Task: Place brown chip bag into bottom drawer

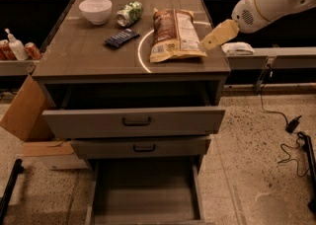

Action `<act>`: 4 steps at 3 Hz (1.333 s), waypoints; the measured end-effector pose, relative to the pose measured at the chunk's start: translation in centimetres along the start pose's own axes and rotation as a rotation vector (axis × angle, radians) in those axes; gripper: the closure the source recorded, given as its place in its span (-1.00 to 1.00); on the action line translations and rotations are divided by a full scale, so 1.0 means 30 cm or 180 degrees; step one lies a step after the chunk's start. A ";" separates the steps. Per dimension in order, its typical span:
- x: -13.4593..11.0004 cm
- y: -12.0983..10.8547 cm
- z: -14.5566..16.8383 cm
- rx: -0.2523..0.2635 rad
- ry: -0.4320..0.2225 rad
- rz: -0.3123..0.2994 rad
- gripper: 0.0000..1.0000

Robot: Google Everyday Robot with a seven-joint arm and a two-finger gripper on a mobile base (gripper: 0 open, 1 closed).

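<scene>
The brown chip bag (174, 34) lies flat on the cabinet top, right of centre, its dark front up and its cream lower panel toward me. My gripper (211, 40) reaches in from the upper right on the white arm. Its tan tip is at the bag's right edge, well above the cabinet top; I cannot tell whether it touches the bag. The bottom drawer (145, 192) is pulled out at the foot of the cabinet, with its grey floor bare.
On the cabinet top are a white bowl (95, 9), a green crushed can (129, 13) and a dark blue packet (122, 37). The top drawer (133, 120) stands partly out above the bottom one. A cardboard box (24, 115) is at left; cables (291, 140) lie on the floor at right.
</scene>
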State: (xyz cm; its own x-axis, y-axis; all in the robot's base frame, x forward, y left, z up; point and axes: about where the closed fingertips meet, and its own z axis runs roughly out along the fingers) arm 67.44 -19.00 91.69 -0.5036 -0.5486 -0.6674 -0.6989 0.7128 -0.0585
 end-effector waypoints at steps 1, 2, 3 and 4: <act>-0.105 -0.010 0.175 -0.0037 -0.0002 0.0212 -1.00; -0.105 -0.010 0.175 -0.0037 -0.0002 0.0212 -1.00; -0.112 -0.018 0.204 -0.0014 -0.0013 0.0298 -1.00; -0.142 -0.038 0.256 0.0029 -0.0076 0.0438 -1.00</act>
State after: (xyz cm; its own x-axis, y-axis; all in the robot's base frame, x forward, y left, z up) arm 74.29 -14.13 88.89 -0.5821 -0.4350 -0.6870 -0.6194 0.7846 0.0280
